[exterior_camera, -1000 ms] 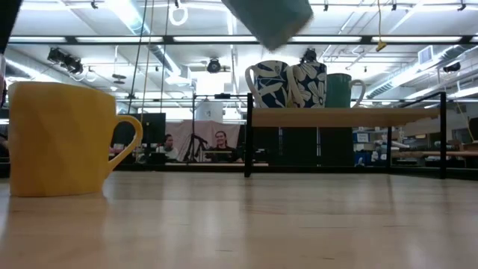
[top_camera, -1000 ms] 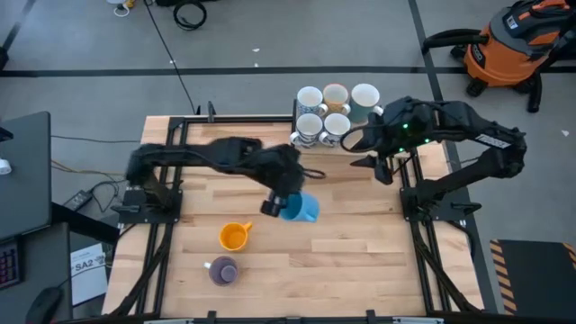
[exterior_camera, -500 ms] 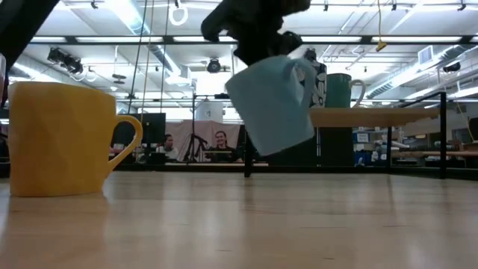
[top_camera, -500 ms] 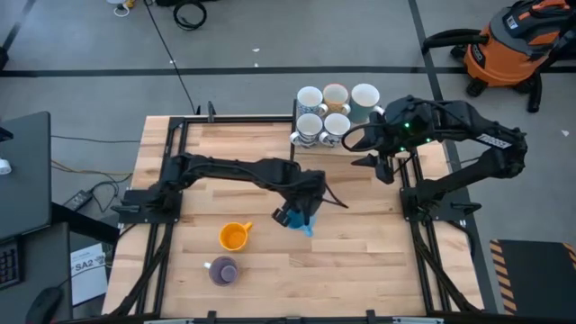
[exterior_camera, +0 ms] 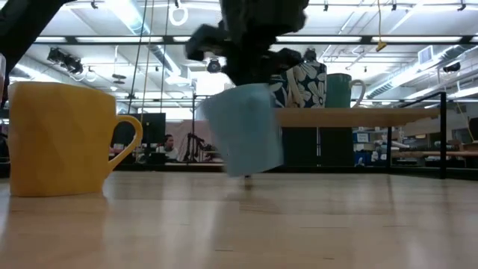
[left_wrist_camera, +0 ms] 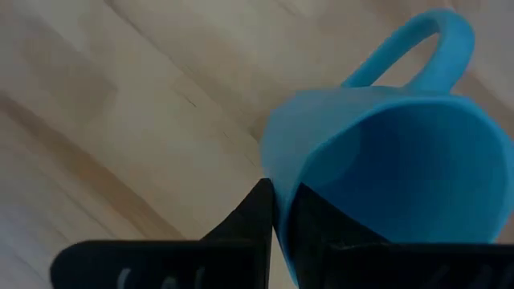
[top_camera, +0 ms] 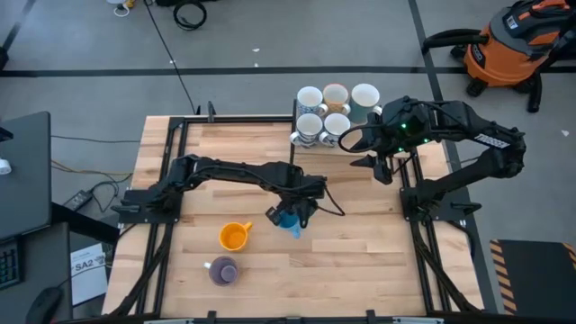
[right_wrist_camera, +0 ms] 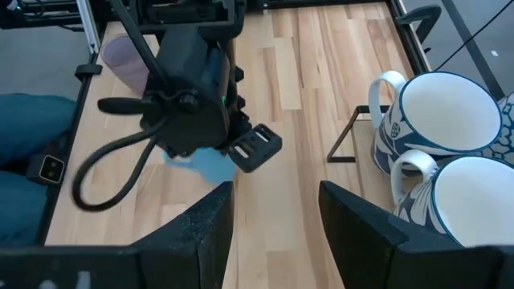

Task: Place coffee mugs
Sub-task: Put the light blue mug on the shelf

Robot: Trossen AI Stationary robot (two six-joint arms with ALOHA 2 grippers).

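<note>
Fingers (left_wrist_camera: 265,217) pinch smooth blue mug (left_wrist_camera: 385,160) rim.

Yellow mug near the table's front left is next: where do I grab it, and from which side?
Take the yellow mug by its rim wall, from straight above: it stands upright, mouth open. Pinch the wall away from the handle, which points toward the blue mug in the left gripper.

Blue mug (top_camera: 292,220), yellow-orange mug (top_camera: 233,237), purple mug (top_camera: 223,270).
</note>
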